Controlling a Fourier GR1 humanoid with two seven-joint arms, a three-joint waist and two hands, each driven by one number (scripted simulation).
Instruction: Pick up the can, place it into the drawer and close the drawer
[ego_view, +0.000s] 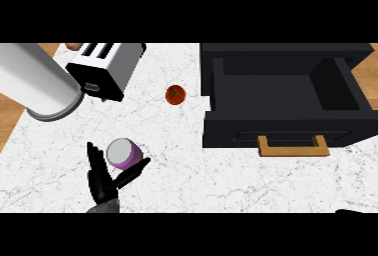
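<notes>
Can (123, 152) sits between the left hand's (104, 181) straight fingers (94, 159) and thumb.

Can (123, 152) purple, pale silver top. Left hand (103, 180) black. Drawer (280, 125) black, handle (293, 153) tan. Counter (221, 180) white marble, thin grey veins. Tomato (175, 94) red, dark stem. Toaster (103, 67) white, black slots. Cylinder (33, 80) white-grey.
</notes>
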